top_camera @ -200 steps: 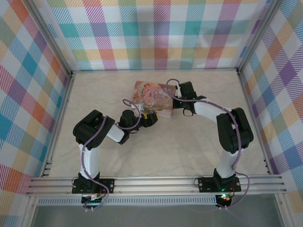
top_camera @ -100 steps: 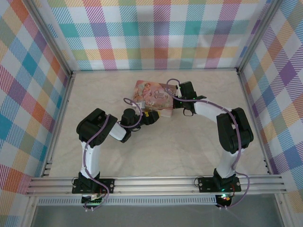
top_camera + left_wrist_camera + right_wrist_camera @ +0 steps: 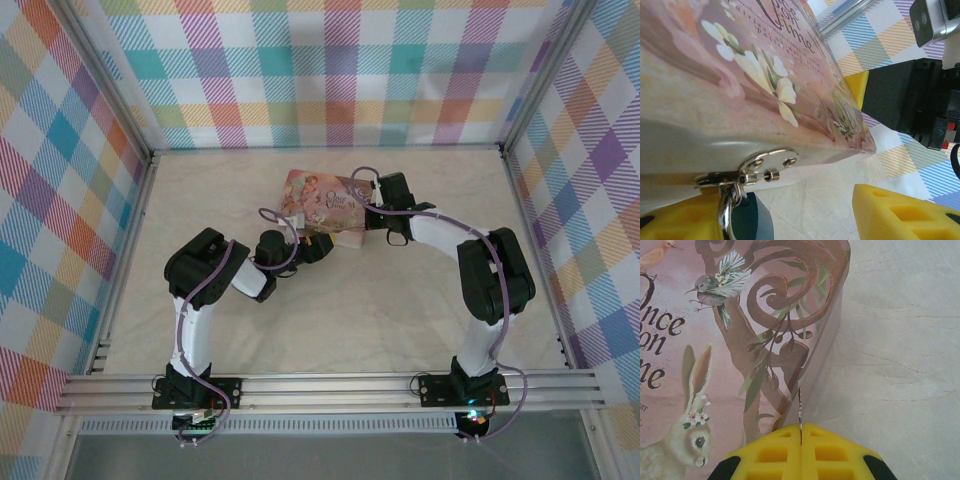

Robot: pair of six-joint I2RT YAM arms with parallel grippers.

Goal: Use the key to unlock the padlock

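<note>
My left gripper (image 3: 785, 217) has its fingers apart on either side of the dark padlock (image 3: 748, 223), which hangs from the hasp (image 3: 765, 163) of the pink tin (image 3: 740, 75), while my right gripper (image 3: 801, 440) is clamped on the thin key (image 3: 800, 407) at the tin's edge.

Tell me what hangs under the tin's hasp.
The padlock: its silver shackle through the hasp, dark body below, beside a yellow finger of the left claw. Its keyhole is out of sight.
</note>
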